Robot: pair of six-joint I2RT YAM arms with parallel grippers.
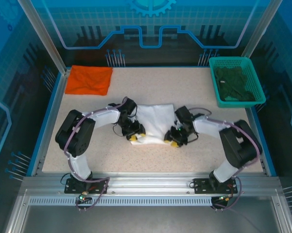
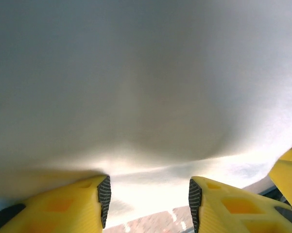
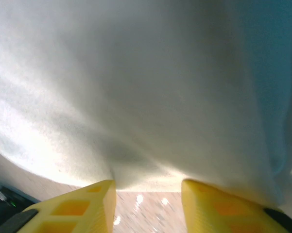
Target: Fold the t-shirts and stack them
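Fingers of both arms are at the near corners of the white t-shirt (image 1: 154, 122), which lies partly folded in the middle of the speckled table (image 1: 136, 158), its far edge no wider than its near edge. From above, the left fingers (image 1: 132, 137) touch the shirt's near left corner and the right fingers (image 1: 173, 143) touch its near right corner, with both arms bent inward toward the cloth from their bases at the near edge. In the left wrist view the yellow left fingers (image 2: 73, 206) stand well apart, not closed on anything; the white t-shirt (image 2: 146, 87) hangs just ahead of them and drapes over their tips, and a strip of table (image 2: 155, 222) shows in the gap under the cloth. In the right wrist view the right fingers (image 3: 77, 206) are likewise spread, the white t-shirt (image 3: 136, 87) bunched in soft folds right at their tips and the table (image 3: 150, 206) visible between them. Whether any fabric sits inside either gap is not clear. The orange t-shirt (image 1: 90, 80) lies folded into a flat rectangle at the far left corner of the table, well apart from the white one. At the far right a green basket (image 1: 235, 103) holds a dark green cloth (image 1: 235, 82).
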